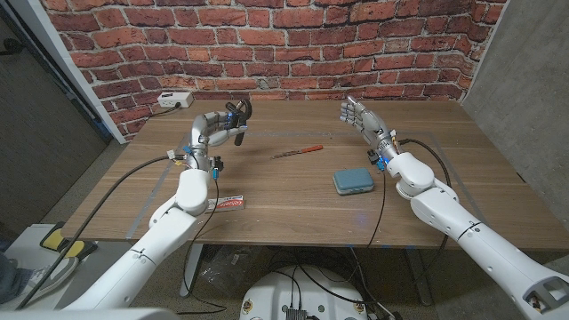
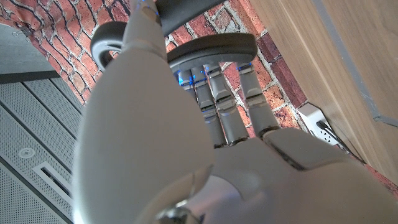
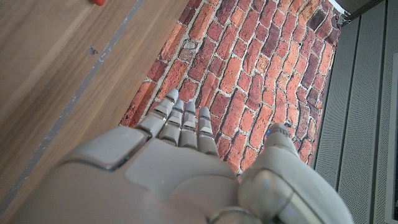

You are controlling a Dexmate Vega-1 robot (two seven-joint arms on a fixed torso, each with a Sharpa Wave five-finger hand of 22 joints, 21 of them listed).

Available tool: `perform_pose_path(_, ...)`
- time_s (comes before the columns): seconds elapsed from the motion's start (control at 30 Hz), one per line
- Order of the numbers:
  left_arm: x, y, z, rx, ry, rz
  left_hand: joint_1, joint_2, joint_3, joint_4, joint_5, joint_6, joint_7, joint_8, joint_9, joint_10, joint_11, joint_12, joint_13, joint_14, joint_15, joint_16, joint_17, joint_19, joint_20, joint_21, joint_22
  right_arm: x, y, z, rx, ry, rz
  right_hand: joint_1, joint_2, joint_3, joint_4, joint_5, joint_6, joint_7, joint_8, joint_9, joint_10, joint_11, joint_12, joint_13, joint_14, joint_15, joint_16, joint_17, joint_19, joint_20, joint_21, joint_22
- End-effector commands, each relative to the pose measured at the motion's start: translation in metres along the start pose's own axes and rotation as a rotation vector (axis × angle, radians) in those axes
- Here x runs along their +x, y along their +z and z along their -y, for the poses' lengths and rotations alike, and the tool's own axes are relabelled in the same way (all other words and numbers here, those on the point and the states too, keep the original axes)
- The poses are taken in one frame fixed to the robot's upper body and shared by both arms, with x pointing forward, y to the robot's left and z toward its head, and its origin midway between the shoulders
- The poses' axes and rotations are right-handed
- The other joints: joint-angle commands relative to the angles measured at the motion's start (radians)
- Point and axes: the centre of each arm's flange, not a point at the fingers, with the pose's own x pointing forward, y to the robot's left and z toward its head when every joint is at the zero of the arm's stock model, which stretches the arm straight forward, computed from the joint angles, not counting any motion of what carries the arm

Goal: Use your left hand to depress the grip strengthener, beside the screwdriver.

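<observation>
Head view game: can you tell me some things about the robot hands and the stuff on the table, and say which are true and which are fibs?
1. The left hand holds the grip strengthener up off the table. True.
2. The right hand holds the screwdriver. False: that hand holds nothing, and the screwdriver lies on the table between the hands.
3. A blue case lies near the right arm. True.
4. The wall behind the table is painted white. False: it is a red brick wall.
5. The left hand's fingers wrap around a handle of the grip strengthener. True.
</observation>
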Motion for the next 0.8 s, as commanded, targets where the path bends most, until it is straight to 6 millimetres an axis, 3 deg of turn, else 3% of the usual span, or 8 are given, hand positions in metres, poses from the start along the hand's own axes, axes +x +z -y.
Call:
perform_pose_path(0.03,-0.0024,0.0025,-0.0093,-0.005,0.01,-0.018,0.074,0.069,0.282,-0.047,0.123,0.297,-0.065,0.086,-0.001,0.165,-0.156,0.006,0.009,0.152,-0.198,0.0,0.037,0.244,-0.241,0.01,0.003,0.0032,0.0031,-0.0044,-0.003,-0.002,0.013,0.011,-0.005,-0.001,-0.005,0.002,-0.001,0.006,0.001,0.004,0.001,0.002,-0.004,0.005,0.007,-0.002,-0.003,0.004,0.01,0.001,0.0,0.002)
perform_pose_path(0.8,0.0006,0.0016,-0.0158,-0.014,-0.015,-0.013,0.076,0.069,0.29,-0.042,0.11,0.281,-0.07,0.084,0.004,0.155,-0.156,-0.004,0.036,0.148,-0.198,-0.006,0.035,0.235,-0.242,0.027,-0.002,0.0077,0.0064,-0.0123,-0.011,0.012,0.013,0.013,-0.004,-0.001,-0.005,0.002,0.0,0.007,0.001,0.004,0.001,0.002,-0.004,0.005,0.007,-0.004,-0.003,0.004,0.012,0.0,-0.001,0.002)
